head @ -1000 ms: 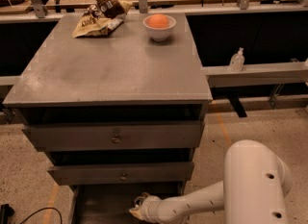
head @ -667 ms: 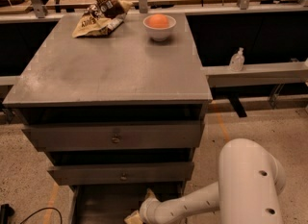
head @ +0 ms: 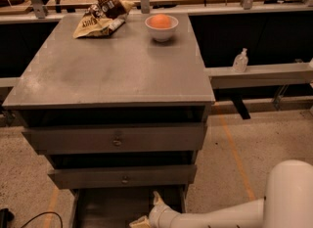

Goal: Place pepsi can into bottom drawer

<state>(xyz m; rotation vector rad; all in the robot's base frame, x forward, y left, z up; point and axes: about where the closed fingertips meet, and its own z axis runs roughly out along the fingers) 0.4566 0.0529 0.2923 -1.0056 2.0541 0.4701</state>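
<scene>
The bottom drawer of the grey cabinet is pulled out, and its dark floor shows at the lower edge of the camera view. My gripper reaches in from the right over the drawer's right half, low above the floor. It is open, with one finger pointing up toward the cabinet and the other at the frame's bottom edge. Nothing shows between them. The pepsi can is not visible; it is hidden or below the frame.
The two upper drawers are slightly ajar above the gripper. On the cabinet top lie a chip bag and a white bowl holding an orange. A small bottle stands on the rail to the right. My white arm fills the lower right.
The gripper has closed its fingers slightly over the bottom drawer and shifted slightly toward the cabinet. The arm has swung to the right.
</scene>
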